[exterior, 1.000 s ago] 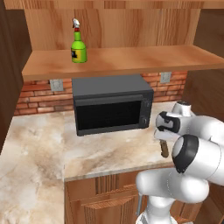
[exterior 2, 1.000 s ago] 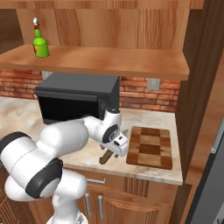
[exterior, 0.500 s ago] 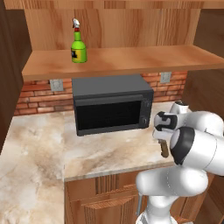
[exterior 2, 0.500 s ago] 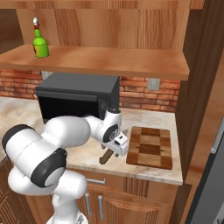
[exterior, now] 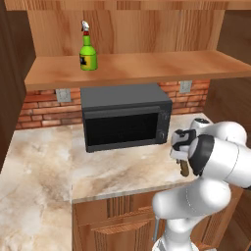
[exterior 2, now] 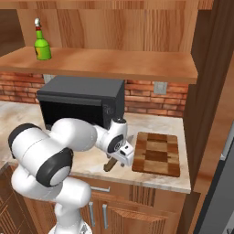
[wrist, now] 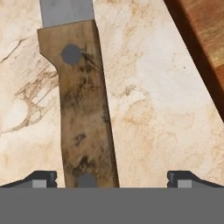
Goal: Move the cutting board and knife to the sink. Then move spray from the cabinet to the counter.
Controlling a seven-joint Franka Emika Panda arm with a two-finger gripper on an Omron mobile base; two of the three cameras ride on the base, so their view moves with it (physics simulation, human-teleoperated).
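The knife [wrist: 83, 109] lies flat on the counter [wrist: 153, 122], its brown wooden handle running up to a grey blade. My gripper [wrist: 114, 179] hangs just above the handle, open. One fingertip stands on each side of the handle and neither touches it. From the right base view the gripper [exterior 2: 122, 154] is over the knife [exterior 2: 109, 165], just left of the patchwork cutting board [exterior 2: 156, 153]. The left base view has the gripper [exterior: 179, 147] above the knife handle [exterior: 184, 169]. The green spray [exterior: 88, 51] [exterior 2: 42, 45] stands on the cabinet shelf [exterior: 147, 68]. The sink is out of view.
A black microwave [exterior: 125, 117] [exterior 2: 82, 98] sits against the brick wall behind the knife. A tall wooden panel [exterior 2: 205, 91] closes off the counter on the right of the board. The counter [exterior: 34, 186] continues around a corner to the left.
My hand has sunk lower and slightly right, closer to the knife handle. The jaws have stayed open, and the knife, board and spray have not moved.
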